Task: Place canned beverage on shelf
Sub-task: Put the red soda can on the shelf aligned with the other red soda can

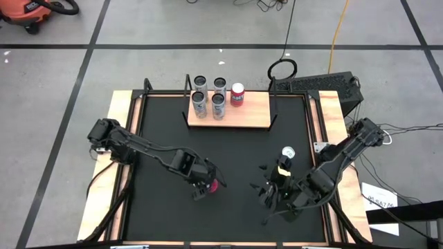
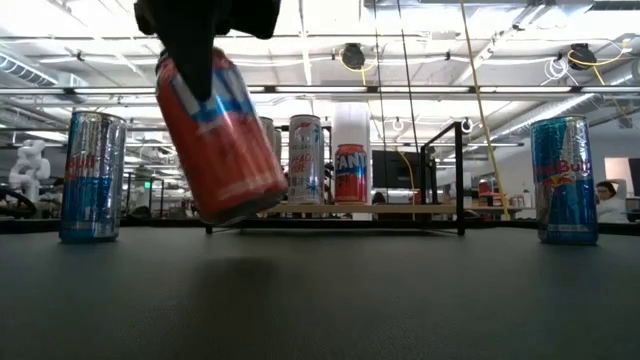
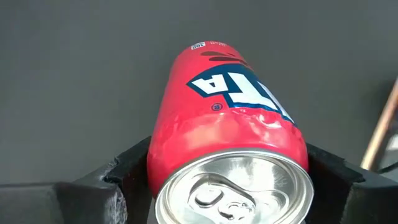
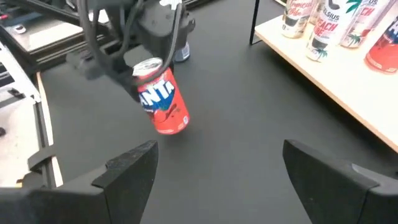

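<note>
A red Fanta can [image 4: 163, 99] hangs tilted above the black tabletop, left of the middle, with my left gripper [image 1: 204, 185] shut on it. The shelf [image 1: 252, 114], a light-wood board with black end rails, stands at the table's far edge. On it stand several tall silver cans [image 1: 210, 97] and one red can [image 1: 237, 95]. My right gripper [image 4: 217, 171] hovers open at the near right, pointing toward the held can, with nothing between its fingers. My left gripper pinches the red can's side wall just below its top rim [image 3: 163, 163], one finger on either side. The fingers [image 3: 127, 168] come steeply from above. The can hangs clear of the table, tilted, its top end up at the gripper [image 2: 185, 75]. Its wall is creased [image 3: 249, 121] between the fingers.
A blue-and-silver Red Bull can [image 1: 286, 155] stands upright on the table close to my right arm. The low view shows one such can at the right [image 2: 565, 180] and another at the left [image 2: 92, 177]. Bare black tabletop [image 1: 235, 149] lies between the held can and the shelf.
</note>
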`<act>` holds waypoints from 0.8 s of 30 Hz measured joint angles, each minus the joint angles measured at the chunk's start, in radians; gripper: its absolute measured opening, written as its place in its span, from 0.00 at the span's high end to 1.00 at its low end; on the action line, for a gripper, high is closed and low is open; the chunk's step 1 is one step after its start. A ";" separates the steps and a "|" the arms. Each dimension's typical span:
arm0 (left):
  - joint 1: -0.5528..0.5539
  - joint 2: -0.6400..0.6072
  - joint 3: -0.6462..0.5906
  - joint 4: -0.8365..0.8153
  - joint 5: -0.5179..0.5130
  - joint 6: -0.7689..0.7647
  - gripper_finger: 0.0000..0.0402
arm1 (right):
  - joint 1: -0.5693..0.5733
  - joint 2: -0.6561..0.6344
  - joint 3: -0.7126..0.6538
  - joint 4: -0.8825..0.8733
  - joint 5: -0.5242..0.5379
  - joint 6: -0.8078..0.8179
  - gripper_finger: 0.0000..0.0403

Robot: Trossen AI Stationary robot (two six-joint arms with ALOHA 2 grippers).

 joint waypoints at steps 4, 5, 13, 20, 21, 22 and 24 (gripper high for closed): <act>0.000 0.036 0.044 -0.050 -0.019 0.087 0.28 | -0.051 0.000 0.000 0.000 -0.047 -0.040 0.17; 0.000 0.044 0.055 -0.056 -0.032 0.109 0.28 | -0.066 0.000 0.000 -0.001 -0.061 -0.052 0.17; 0.015 0.146 0.137 -0.141 -0.047 0.292 0.28 | -0.126 -0.018 0.000 -0.028 -0.082 -0.103 0.17; 0.027 0.174 0.178 -0.169 -0.045 0.351 0.27 | -0.127 -0.074 0.000 -0.047 -0.031 -0.150 0.17; 0.029 0.174 0.183 -0.170 -0.043 0.359 0.26 | -0.127 -0.084 0.000 -0.052 -0.021 -0.151 0.17; 0.031 0.174 0.186 -0.168 -0.045 0.364 0.24 | -0.127 -0.096 0.000 -0.058 -0.011 -0.150 0.17; 0.037 0.174 0.195 -0.158 -0.047 0.365 0.20 | -0.128 -0.118 0.000 -0.067 0.018 -0.149 0.17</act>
